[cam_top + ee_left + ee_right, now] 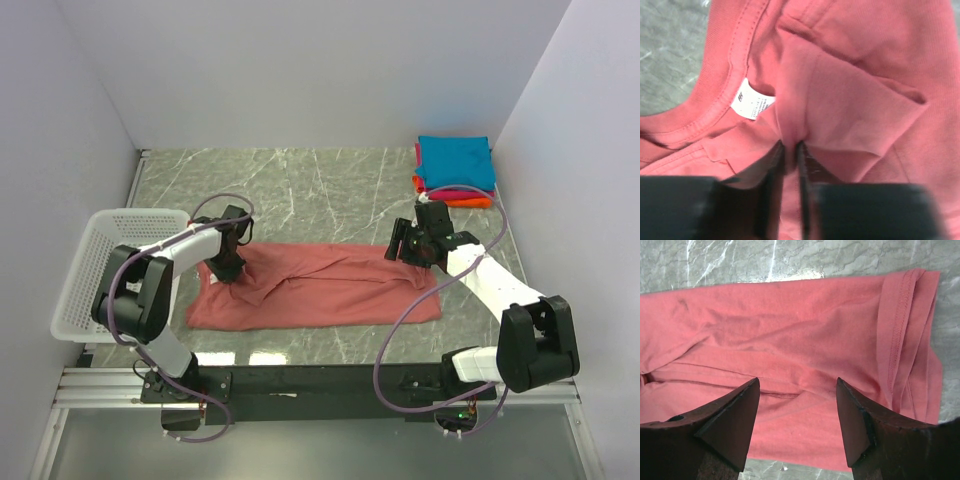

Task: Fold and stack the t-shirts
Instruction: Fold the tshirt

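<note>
Top view. A salmon t-shirt [315, 287] lies spread lengthwise across the middle of the grey marbled desk [330, 185], its long axis running from 9 to 3 o'clock. The left claw [225, 270] sits on the shirt's 9 o'clock end. The right claw [405, 250] stands over the 3 o'clock end. A pile of folded t-shirts [455, 168] rests at the desk's 1 o'clock corner, well apart from the salmon shirt, with teal on top and magenta and orange edges showing beneath. A white mesh basket [95, 270] sits at 9 o'clock, at the desk's edge.

Left wrist view. The left claw's fingers [776, 165] are drawn nearly together, pinching a raised fold of salmon cloth. The ribbed collar [725, 75] curves at 10 o'clock, and a white label [752, 102] lies just inside it.

Right wrist view. The right claw's fingers [732, 420] are spread wide, with nothing between them and the shirt in view behind them. The stitched hem [900, 325], doubled over, lies at 2 o'clock.
</note>
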Action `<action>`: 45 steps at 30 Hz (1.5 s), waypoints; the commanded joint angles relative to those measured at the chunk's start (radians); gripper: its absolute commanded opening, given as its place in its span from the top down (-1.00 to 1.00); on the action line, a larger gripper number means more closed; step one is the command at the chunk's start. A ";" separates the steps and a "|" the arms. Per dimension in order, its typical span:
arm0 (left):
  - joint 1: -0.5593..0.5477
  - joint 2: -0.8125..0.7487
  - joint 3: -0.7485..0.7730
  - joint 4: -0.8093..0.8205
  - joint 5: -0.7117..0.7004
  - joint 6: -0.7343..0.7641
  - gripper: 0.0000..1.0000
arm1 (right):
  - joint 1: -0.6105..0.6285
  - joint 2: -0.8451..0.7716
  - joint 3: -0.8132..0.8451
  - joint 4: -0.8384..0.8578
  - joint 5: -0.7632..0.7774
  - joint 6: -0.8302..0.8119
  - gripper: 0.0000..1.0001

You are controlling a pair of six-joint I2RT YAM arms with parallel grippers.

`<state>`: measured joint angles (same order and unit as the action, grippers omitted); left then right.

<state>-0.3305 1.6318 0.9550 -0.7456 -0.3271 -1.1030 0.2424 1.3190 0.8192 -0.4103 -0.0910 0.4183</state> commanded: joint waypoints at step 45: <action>0.004 0.053 0.143 -0.098 -0.044 0.089 0.99 | 0.003 0.017 0.046 -0.013 0.040 -0.027 -0.38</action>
<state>-0.3302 1.6905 1.0634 -0.8360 -0.3603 -1.0245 0.2424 1.3602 0.8322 -0.4156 -0.0711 0.4057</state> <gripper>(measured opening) 0.013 0.692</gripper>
